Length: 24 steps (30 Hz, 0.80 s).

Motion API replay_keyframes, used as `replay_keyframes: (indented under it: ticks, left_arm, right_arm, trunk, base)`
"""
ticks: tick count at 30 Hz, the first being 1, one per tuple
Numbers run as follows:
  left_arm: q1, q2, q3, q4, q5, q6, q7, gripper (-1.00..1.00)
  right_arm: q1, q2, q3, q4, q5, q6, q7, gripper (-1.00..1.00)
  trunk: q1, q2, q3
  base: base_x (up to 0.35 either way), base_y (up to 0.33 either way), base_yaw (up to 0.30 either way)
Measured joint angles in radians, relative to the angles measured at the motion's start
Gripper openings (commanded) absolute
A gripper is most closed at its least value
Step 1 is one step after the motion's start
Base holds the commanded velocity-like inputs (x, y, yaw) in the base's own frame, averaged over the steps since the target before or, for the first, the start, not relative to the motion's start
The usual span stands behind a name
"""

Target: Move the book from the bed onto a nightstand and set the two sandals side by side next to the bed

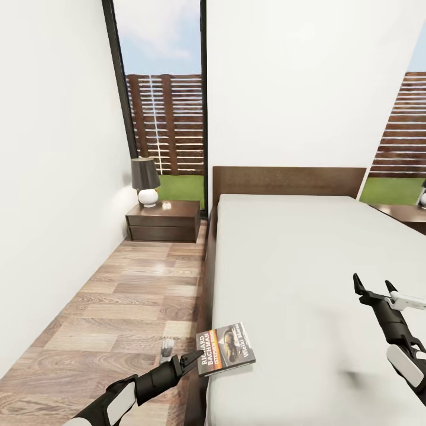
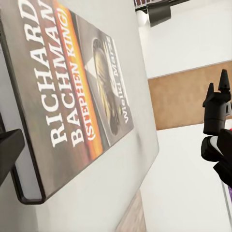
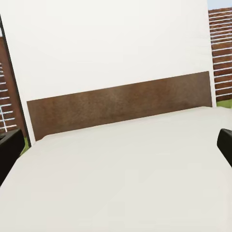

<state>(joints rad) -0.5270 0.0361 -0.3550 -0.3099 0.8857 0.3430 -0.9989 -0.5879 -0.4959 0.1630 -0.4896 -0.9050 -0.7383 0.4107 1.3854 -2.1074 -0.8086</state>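
Left end effector (image 1: 192, 357) at book (image 1: 226, 348) (title legible wrist-side)

Striped paperback book (image 1: 225, 348) flat at bed (image 1: 307, 284) edge, nightstand (image 1: 164, 220) beyond

Home bedroom (bed (image 1: 307, 266); nightstand (image 1: 164, 221); lamp (image 1: 145, 180)).

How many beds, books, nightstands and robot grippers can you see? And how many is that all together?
bed: 1
book: 1
nightstands: 2, one by the left wall and one at the right edge
grippers: 2, the left gripper and the right gripper
Total: 6
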Motion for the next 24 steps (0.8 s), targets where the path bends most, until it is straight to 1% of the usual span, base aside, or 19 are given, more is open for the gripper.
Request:
replay_keyframes:
  ticks: [1,7,16,24]
  left_arm:
    - [0.0,0.0,0.0,0.0,0.0,0.0,0.0,1.0]
    - [0.0,0.0,0.0,0.0,0.0,-0.001,0.0,1.0]
    - [0.0,0.0,0.0,0.0,0.0,-0.002,-0.001,1.0]
    - [0.0,0.0,0.0,-0.001,0.0,-0.002,-0.001,1.0]
  right_arm:
    - [0.0,0.0,0.0,0.0,0.0,0.0,0.0,1.0]
    - [0.0,0.0,0.0,0.0,0.0,0.0,0.0,1.0]
    - [0.0,0.0,0.0,0.001,0.0,0.0,0.0,1.0]
    - [0.0,0.0,0.0,0.001,0.0,0.0,0.0,1.0]
  trunk:
    - [0.0,0.0,0.0]
    - [0.023,-0.042,-0.019]
    - [0.023,-0.042,-0.019]
    - [0.054,-0.098,-0.044]
  base:
    - [0.0,0.0,0.0]
    - [0.0,0.0,0.0]
    - [0.0,0.0,0.0]
    - [0.0,0.0,0.0]
